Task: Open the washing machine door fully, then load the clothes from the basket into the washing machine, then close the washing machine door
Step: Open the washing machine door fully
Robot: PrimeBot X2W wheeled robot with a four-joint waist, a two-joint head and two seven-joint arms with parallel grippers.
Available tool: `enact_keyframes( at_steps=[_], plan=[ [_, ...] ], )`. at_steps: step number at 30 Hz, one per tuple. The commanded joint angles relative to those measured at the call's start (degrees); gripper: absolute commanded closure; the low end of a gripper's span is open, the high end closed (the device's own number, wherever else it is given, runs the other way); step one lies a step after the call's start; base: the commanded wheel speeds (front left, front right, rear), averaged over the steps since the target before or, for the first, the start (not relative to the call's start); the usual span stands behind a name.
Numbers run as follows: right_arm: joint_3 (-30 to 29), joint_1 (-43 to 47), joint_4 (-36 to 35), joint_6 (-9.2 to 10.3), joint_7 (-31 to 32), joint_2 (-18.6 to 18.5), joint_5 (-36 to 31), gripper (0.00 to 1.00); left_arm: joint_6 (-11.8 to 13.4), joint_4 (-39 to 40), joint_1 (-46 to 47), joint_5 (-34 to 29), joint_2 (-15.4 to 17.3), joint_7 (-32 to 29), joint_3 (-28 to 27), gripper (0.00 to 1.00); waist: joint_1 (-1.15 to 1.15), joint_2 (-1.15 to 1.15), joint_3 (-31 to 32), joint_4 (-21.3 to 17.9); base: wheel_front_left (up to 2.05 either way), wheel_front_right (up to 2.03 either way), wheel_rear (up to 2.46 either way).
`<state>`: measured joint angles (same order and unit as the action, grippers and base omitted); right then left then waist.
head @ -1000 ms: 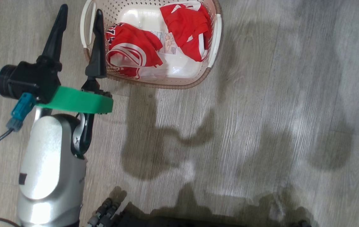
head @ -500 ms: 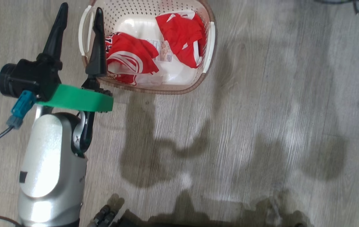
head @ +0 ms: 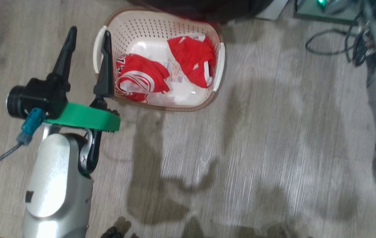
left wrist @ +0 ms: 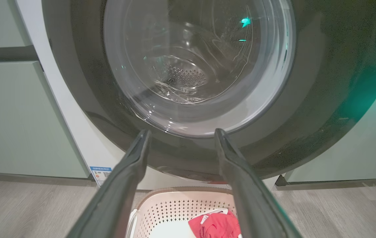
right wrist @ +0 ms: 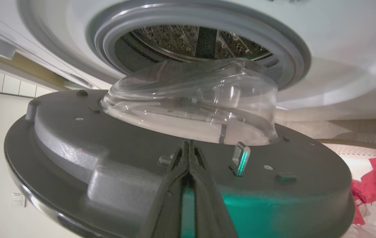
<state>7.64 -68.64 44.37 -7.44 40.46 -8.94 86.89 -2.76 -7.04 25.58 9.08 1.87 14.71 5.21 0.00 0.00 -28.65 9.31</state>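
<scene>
Just beside basket (head: 174, 107) rim, left hand (head: 90, 30)

We hold our silver left forearm (head: 56, 185) forward, the left jaws spread wide, 2 dark fingers (head: 65, 56) pointing ahead. Our right jaws are pressed together, fingers (right wrist: 166, 205) touching.

Print in sight, none of it legible.
A blue-edged sticker (left wrist: 100, 174) with a QR-like square sits low on the washing machine (left wrist: 85, 135) front, its words too small to read. The paper label (head: 175, 71) on the basket (head: 161, 26) floor is blurred, and the white markings on the left red garment (head: 141, 77) cannot be made out.
</scene>
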Motion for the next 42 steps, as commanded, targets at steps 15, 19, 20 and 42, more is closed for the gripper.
enact_keyframes(
  at_steps=[15, 19, 20, 42],
  plan=[
    [3.1, 15.0, -9.2, -0.05, 5.9, 3.3, 2.2, 1.00, 1.9, -0.5, -6.3, 1.6, 1.0, 0.3, -1.5, 0.00, 0.00, 0.00, 9.4, 5.1, 0.00, 0.00, 0.00],
    [4.0, 18.3, -10.5, -0.05, 6.8, 3.9, 2.6, 1.00, 2.4, -0.9, -7.7, 2.1, 1.0, 0.3, -1.1, 0.00, 0.00, 0.00, 11.5, 7.3, 0.00, 0.00, 0.00],
    [4.3, 19.0, -10.8, -0.05, 7.0, 4.0, 2.6, 1.00, 2.5, -1.1, -8.1, 2.2, 1.0, 0.3, -1.1, 0.00, 0.00, 0.00, 12.0, 7.8, 0.00, 0.00, 0.00],
    [9.5, 24.3, -10.3, -0.05, 5.9, 5.9, 3.8, 1.00, 4.7, -1.7, -11.8, 4.8, 1.0, 0.3, 0.7, 0.00, 0.00, 0.00, 15.4, 18.3, 0.00, 0.00, 0.00]
  ],
)
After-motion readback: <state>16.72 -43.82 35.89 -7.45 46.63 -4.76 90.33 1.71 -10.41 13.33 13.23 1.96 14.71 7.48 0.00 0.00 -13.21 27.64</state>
